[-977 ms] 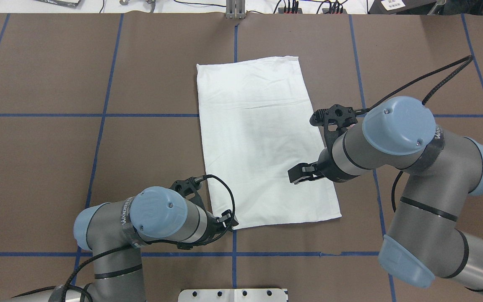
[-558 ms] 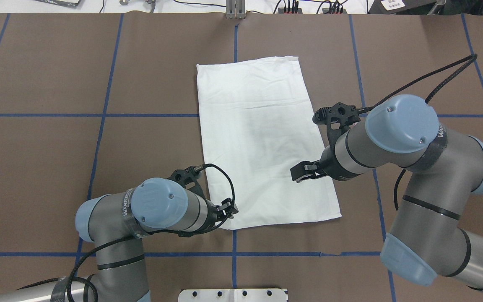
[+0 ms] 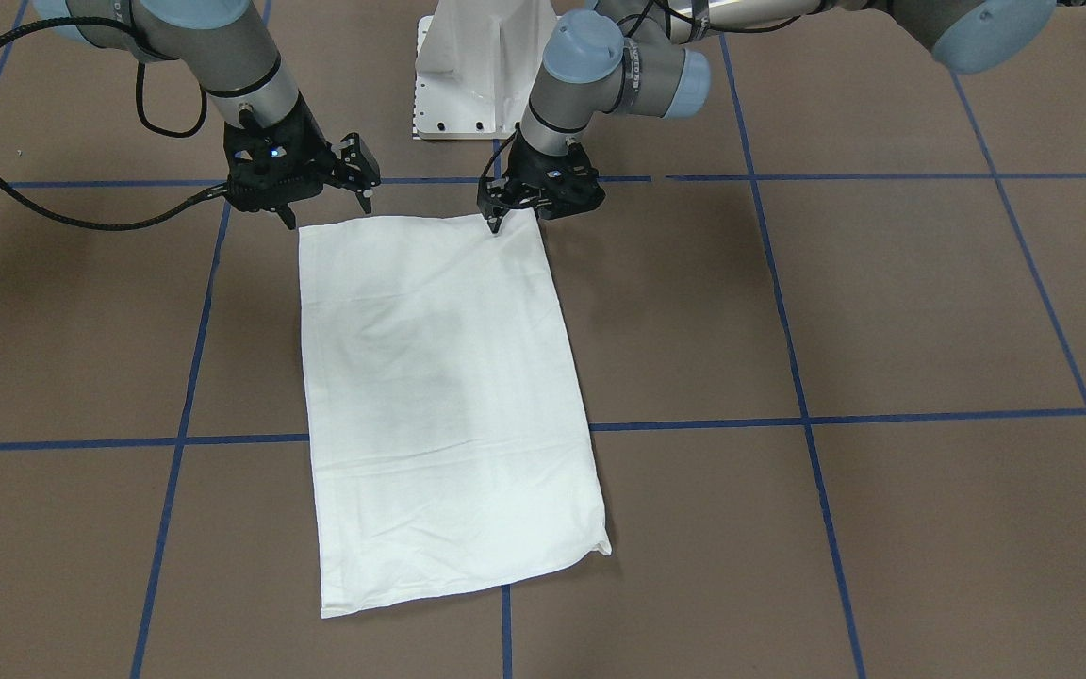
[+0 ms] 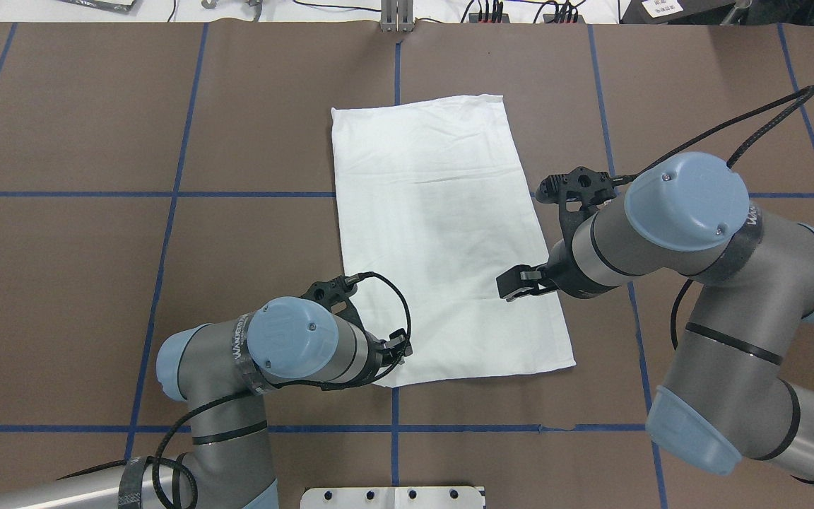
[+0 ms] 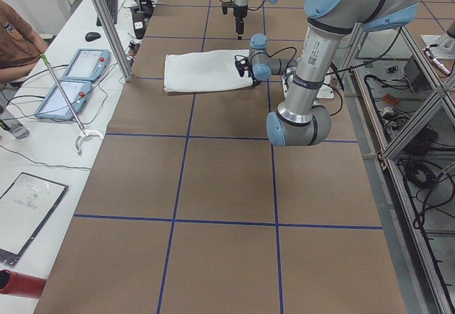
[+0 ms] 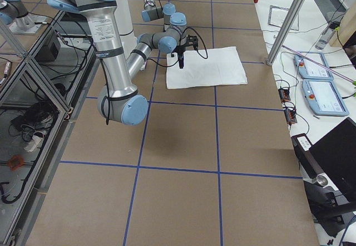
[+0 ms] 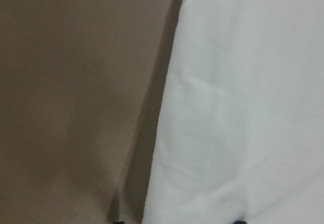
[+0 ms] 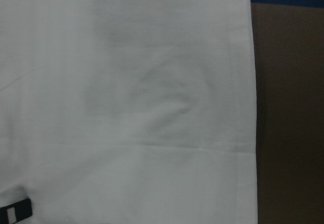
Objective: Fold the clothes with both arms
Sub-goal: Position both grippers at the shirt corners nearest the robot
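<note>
T-shirt (image 4: 435,233): folded into a long white rectangle, flat on the brown table (image 4: 96,283), mid-table between the arms and slightly skew to the blue tape grid (image 4: 237,194). A faint grey shade shows through mid-panel; a few soft creases.

Judged light, limp and layered, so it will likely sag and shear unless both corners rise together. Best hold looks like the two corners of the robot-side short edge.

Left gripper (image 4: 396,350): low at its corner, fingers spread astride the edge. Right gripper (image 3: 329,207): spread, empty, over the shirt's right side.

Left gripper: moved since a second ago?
Yes. The left gripper shifted mostly away from the robot, up the shirt's length, judged against the blue tape grid.
</note>
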Tool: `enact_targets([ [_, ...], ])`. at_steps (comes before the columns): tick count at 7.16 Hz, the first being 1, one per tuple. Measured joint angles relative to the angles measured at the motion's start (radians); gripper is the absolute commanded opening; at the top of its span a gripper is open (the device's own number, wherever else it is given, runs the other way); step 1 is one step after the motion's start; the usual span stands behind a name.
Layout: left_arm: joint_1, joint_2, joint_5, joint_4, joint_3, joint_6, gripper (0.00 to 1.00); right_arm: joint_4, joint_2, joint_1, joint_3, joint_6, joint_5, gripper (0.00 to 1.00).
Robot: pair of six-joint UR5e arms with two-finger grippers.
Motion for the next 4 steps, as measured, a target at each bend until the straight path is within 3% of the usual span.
enact_targets([
  [4,-0.001,0.0,-0.003,0.008,-0.009,0.004,0.58,0.0,-0.001,0.018,0.0,-0.001,0.014,1.0],
])
